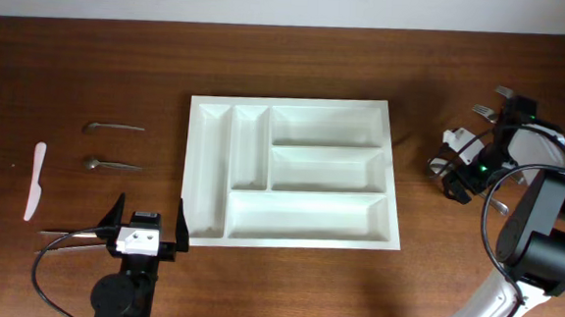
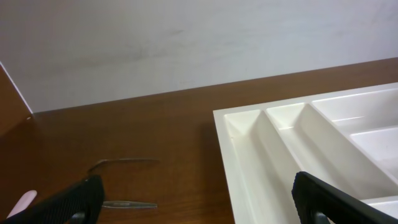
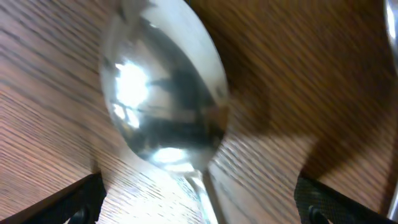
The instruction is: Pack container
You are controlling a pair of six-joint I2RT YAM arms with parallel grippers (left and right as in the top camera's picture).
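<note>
The container [image 1: 288,233] is a large white tray with five empty compartments in the middle of the table; its far-left corner shows in the left wrist view [image 2: 249,124]. My left gripper [image 1: 148,225] is open and empty, just in front of the tray's left edge [image 2: 199,202]. My right gripper [image 1: 457,172] is to the right of the tray, pointing down at the table. In the right wrist view it is open [image 3: 199,202], low over a metal spoon [image 3: 165,99], with the spoon's neck between the fingers.
Two metal spoons [image 1: 113,127] [image 1: 111,165] and a white plastic knife [image 1: 35,181] lie left of the tray. A thin utensil [image 1: 67,232] lies beside my left gripper. Metal forks [image 1: 494,105] lie at the far right by the right arm.
</note>
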